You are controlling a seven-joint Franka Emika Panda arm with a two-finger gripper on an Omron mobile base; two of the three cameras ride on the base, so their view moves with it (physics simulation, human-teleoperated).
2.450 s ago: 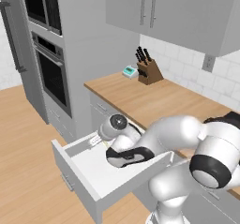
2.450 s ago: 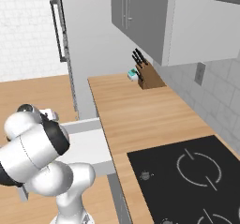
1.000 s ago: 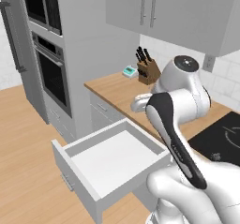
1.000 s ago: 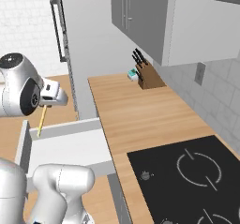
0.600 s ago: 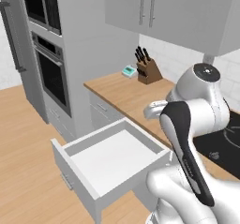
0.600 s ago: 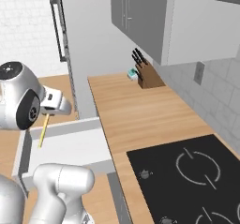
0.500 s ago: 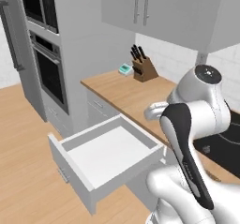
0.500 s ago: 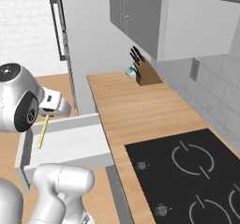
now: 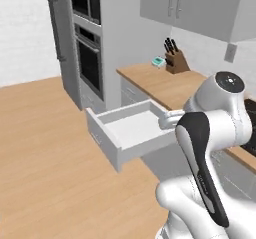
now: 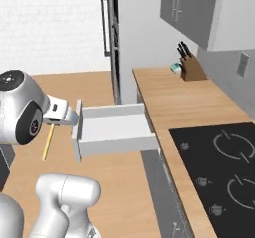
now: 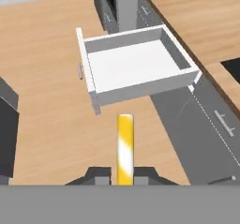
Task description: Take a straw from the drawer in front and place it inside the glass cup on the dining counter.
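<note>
Carrying the straw point(image 11: 125, 148) is the step I judge myself to be in, and doing it well means keeping the hand level and moving gently so the thin stick does not slip or swing while I look for the cup. I cannot see the glass or the island top from here, so I would bring them into view before committing to any reach.

Nearest to me, the gripper point(image 11: 124, 175) has its fingers point(image 11: 99, 174) drawn together and clamped on the lower end of the straw, which sticks straight out beyond the tips. From the right base camera the same straw point(image 10: 48, 141) hangs down from the hand over the wooden floor, clear of everything.

Just beyond the tip of the straw sits the drawer point(image 11: 136, 64), pulled open and bare inside, well apart from the fingers. Past it, to the far side, the wooden worktop point(image 10: 179, 104) runs along the wall, with the knife block point(image 10: 189, 66) at its far end and the black cooktop point(image 10: 223, 172) closer in.
</note>
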